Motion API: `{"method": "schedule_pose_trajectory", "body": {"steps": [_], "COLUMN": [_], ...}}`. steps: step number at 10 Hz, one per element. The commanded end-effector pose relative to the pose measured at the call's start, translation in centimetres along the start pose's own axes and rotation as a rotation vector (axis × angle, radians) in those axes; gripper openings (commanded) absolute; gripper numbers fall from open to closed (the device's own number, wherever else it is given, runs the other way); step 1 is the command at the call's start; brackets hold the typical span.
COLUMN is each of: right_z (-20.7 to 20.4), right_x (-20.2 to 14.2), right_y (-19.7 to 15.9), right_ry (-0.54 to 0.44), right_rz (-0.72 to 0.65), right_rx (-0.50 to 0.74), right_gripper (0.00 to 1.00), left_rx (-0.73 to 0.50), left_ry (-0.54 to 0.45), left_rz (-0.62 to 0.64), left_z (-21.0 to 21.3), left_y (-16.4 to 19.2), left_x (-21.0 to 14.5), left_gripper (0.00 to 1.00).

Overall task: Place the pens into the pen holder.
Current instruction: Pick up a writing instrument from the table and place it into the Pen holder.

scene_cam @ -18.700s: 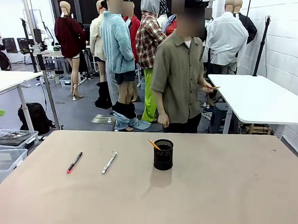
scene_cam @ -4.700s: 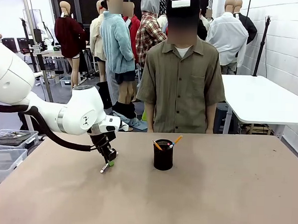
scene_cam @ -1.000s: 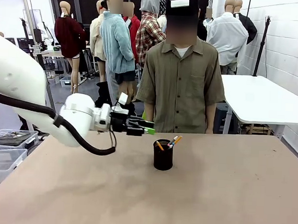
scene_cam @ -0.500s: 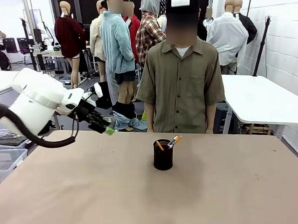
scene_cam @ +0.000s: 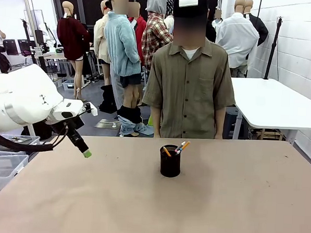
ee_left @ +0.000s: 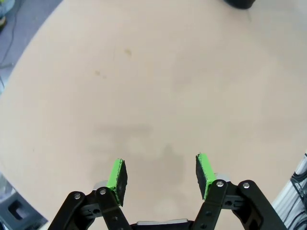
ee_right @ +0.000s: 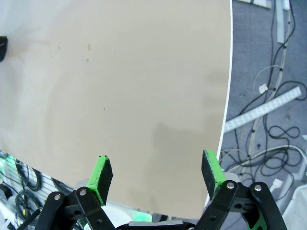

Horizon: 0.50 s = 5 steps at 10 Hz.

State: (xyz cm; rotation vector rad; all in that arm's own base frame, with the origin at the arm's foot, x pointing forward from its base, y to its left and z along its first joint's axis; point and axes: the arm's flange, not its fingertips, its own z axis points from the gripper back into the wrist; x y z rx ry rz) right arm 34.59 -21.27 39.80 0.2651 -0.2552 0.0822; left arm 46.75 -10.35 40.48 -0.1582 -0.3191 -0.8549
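Observation:
The black mesh pen holder [scene_cam: 170, 162] stands upright in the middle of the table. Several pens [scene_cam: 180, 147] lean out of its top, among them an orange pencil-like one [scene_cam: 164, 151]. My left gripper [scene_cam: 84, 153] hangs over the table's left part, well left of the holder, pointing down. In the left wrist view the left gripper [ee_left: 159, 175] is open with nothing between its green pads [ee_left: 116, 174], and the holder's base [ee_left: 242, 3] shows at the top edge. My right gripper [ee_right: 157, 173] is open and empty above bare table near an edge.
A person [scene_cam: 188, 92] stands at the table's far edge behind the holder, arms down. A white table [scene_cam: 273, 104] stands at the back right, plastic bins [scene_cam: 4, 161] on the floor at the left. Cables [ee_right: 268, 110] lie on the floor past the table edge [ee_right: 225, 96].
My left arm has drawn back leftward, away from the pen holder, and its gripper has swung from pointing sideways to pointing down. The holder and pens have not moved.

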Motion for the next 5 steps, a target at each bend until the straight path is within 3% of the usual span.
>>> {"method": "schedule_pose_trajectory", "body": {"steps": [1,2,5], "right_z": [-0.1,-0.1,-0.1], "right_x": [0.0,0.0,0.0], "right_y": [0.1,0.1,0.1], "right_ry": [0.02,0.02,0.02], "right_rz": [-0.007,-0.007,-0.007], "right_rx": [-0.011,-0.011,-0.011], "right_gripper": [0.93,0.93,0.93], "left_rx": [-0.001,0.0,0.0], "left_ry": [0.003,0.0,0.0], "left_rz": [0.026,0.0,0.0], "left_z": [2.0,0.0,0.0], "left_y": [-0.5,0.0,0.0], "left_x": [-0.2,0.0,0.0], "left_gripper": [0.75,0.75,0.75]}}
